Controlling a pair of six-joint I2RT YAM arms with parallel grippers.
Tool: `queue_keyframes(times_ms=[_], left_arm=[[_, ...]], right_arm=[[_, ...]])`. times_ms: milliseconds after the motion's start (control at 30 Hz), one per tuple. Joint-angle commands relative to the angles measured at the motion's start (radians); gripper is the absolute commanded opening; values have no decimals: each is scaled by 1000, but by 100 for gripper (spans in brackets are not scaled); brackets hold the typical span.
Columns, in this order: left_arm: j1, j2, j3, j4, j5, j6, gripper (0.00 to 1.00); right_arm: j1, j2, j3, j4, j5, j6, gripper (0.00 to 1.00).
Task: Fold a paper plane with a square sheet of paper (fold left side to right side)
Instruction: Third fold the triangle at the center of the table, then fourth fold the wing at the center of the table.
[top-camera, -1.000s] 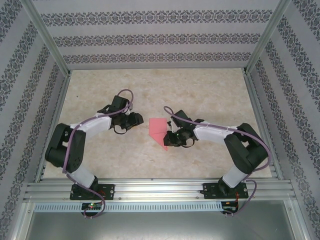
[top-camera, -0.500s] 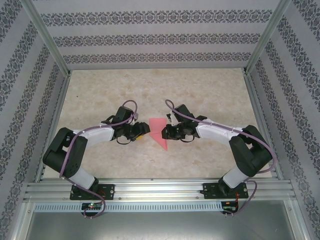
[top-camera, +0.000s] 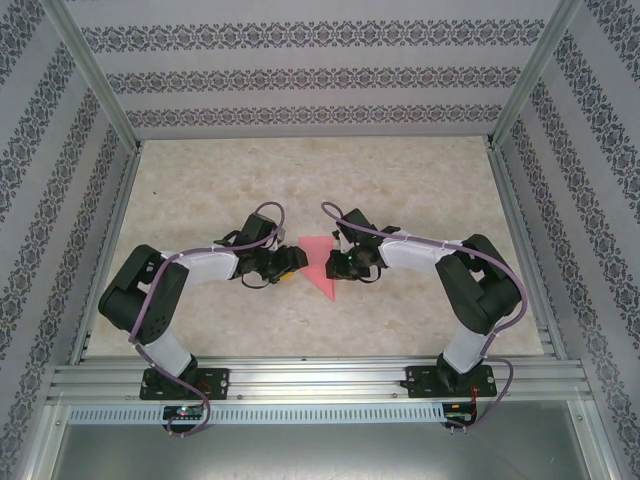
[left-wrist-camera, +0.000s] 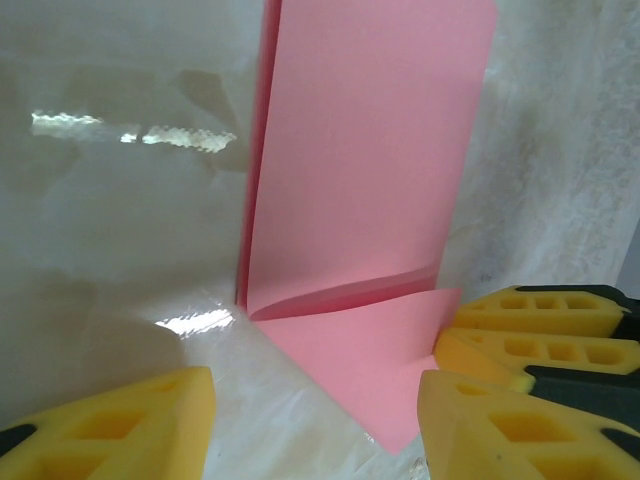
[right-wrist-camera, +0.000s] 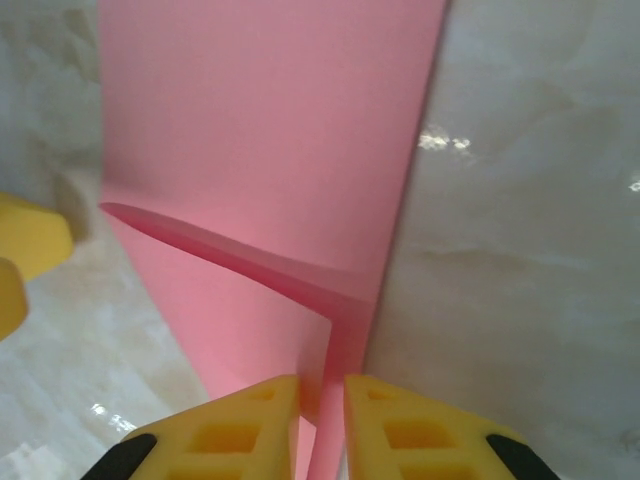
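Note:
The salmon-pink sheet of paper (top-camera: 318, 258) lies mid-table, folded, with a point toward the near edge. In the right wrist view the paper (right-wrist-camera: 270, 140) has a raised flap, and my right gripper (right-wrist-camera: 322, 388) is slightly open at that flap's near edge. From above, my right gripper (top-camera: 333, 266) sits at the paper's right side. My left gripper (top-camera: 291, 262) is at the paper's left side. In the left wrist view the left gripper (left-wrist-camera: 315, 400) is open, with the pointed corner of the paper (left-wrist-camera: 360, 200) lying between its yellow fingers (left-wrist-camera: 110, 430).
The marbled tabletop (top-camera: 400, 190) is bare around the paper. Patterned walls (top-camera: 300, 80) close in the back and sides behind metal posts. An aluminium rail (top-camera: 320, 378) carrying both arm bases runs along the near edge. The right gripper's fingers (left-wrist-camera: 540, 330) show in the left wrist view.
My left gripper has moved right and nearer, up to the paper's left edge, and its jaws have widened. My right gripper has shifted slightly away from the near edge, still on the paper.

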Motion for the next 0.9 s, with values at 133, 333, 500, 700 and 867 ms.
queue_keyframes(times_ms=[133,333,500,700,867], left_arm=[[-24,31,47,20,5,-10,57],[-38,53,74,20,4,-11,54],[-45,75,93,21,2,-11,46],[-49,58,100,-15,-24,-1,50],[-49,2,105,-115,-101,28,55]], right_arm=[[-10,18,26,-26,51,-20,20],[-10,26,26,-23,45,-21,20],[-10,32,25,-23,44,-21,20],[-10,35,24,-31,59,-20,18],[-10,38,24,-33,62,-21,18]])
